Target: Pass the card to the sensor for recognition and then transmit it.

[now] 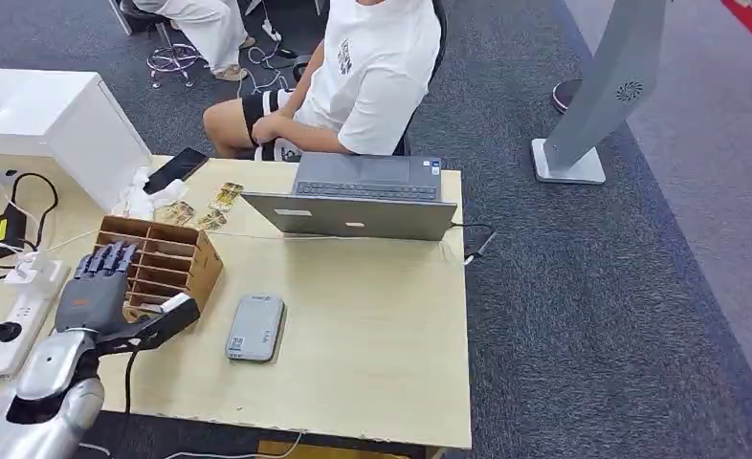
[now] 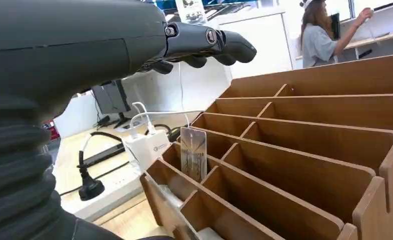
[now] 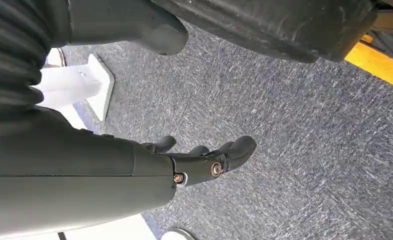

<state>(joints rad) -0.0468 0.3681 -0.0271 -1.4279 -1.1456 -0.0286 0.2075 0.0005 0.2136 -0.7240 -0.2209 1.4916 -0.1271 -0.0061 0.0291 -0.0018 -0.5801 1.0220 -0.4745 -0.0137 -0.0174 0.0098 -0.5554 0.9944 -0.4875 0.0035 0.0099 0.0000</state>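
**Me:** Over the brown box (image 1: 166, 265) on the tabletop (image 1: 372, 335), my left hand (image 1: 99, 287) hangs with its fingers (image 2: 224, 45) stretched out and apart. It holds nothing. The card (image 2: 193, 153) stands upright in one slot of the box, near the hand but not touching it.

**Helper:** And your right hand (image 3: 204, 160)?

**Me:** It hangs low by the grey carpet floor (image 3: 294, 130), fingers a bit curled and holding nothing.

**Helper:** What could go wrong?

**Me:** The card is thin, flat and smooth, and the slot walls are close on both sides. I think thick fingers could bump a wall, push the light box along, or tip the card flat into the slot. A shiny card could also slip out of a weak pinch.

**Helper:** What is the box like?

**Me:** Thin brown board, stiff, with straight rows of open slots. The sensor (image 1: 255, 327) is a flat grey slab with round corners, lying on the tabletop just beside the box. A laptop (image 1: 358, 199) sits farther back, by a person (image 1: 353, 76) in a white shirt.
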